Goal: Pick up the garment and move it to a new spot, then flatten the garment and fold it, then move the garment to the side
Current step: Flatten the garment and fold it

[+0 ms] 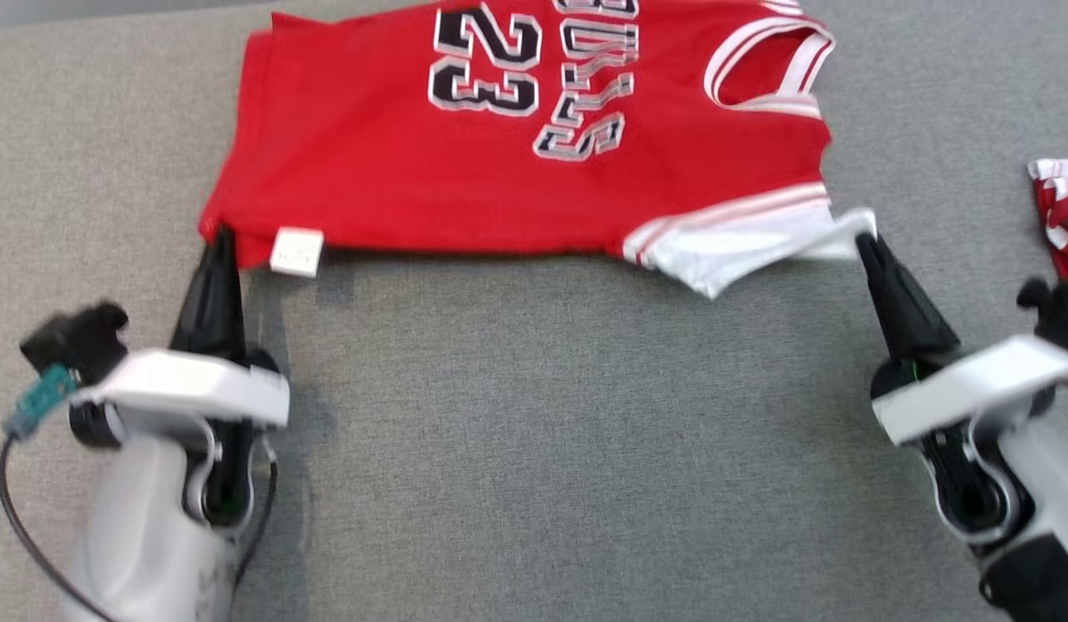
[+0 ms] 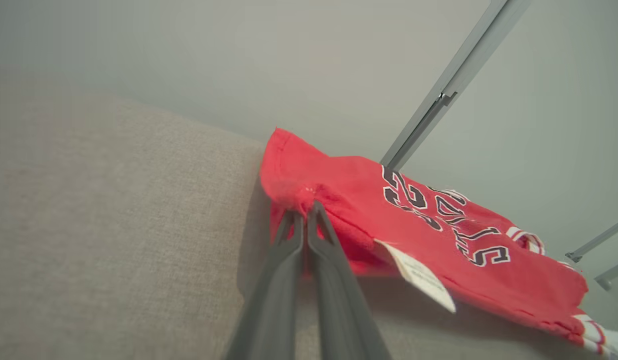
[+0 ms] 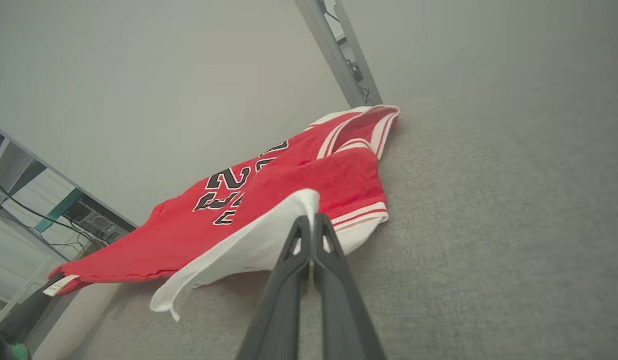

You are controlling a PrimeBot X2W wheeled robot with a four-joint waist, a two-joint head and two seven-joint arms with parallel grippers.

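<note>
The garment (image 1: 396,147) is a red basketball jersey with a black "23", white trim and a white tag, spread across the far part of the grey table. Its near edge hangs lifted between both grippers. My left gripper (image 1: 220,235) is shut on the jersey's near left corner, red cloth bunched at its tips (image 2: 306,207). My right gripper (image 1: 864,242) is shut on the white cloth at the near right; the same grip on the white cloth (image 3: 269,240) shows in the right wrist view (image 3: 311,219). The jersey (image 2: 439,225) sags between the two grips.
The grey fabric table (image 1: 568,432) stretches wide in front of the jersey. A second red-and-white piece of cloth (image 1: 1061,216) lies at the right edge. Metal frame posts (image 3: 339,50) stand behind the table.
</note>
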